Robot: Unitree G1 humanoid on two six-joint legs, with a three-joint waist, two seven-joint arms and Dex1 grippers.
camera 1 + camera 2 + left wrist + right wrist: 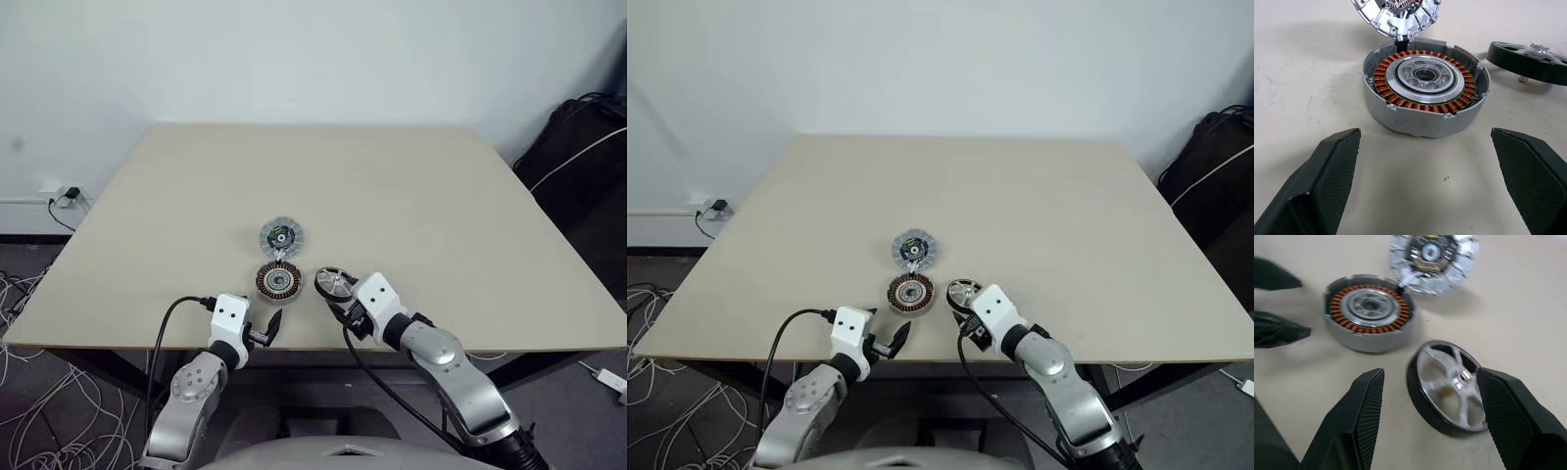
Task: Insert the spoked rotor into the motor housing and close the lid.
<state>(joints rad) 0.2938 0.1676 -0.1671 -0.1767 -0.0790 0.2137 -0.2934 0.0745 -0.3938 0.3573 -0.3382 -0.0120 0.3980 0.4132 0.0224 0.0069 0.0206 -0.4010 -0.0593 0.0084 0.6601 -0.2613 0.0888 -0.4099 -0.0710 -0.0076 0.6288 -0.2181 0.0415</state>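
Starting on your left, the left gripper hovers at the near table edge with its jaws spread wide and empty, just short of the motor housing. The housing sits open on the table, copper windings exposed and nothing yet inside it. The lid lies touching its far side, ribbed face up. To the right, the spoked rotor lies on the table just beyond the right gripper's part-open fingers, tilted. You still have insertion and lid closing ahead.
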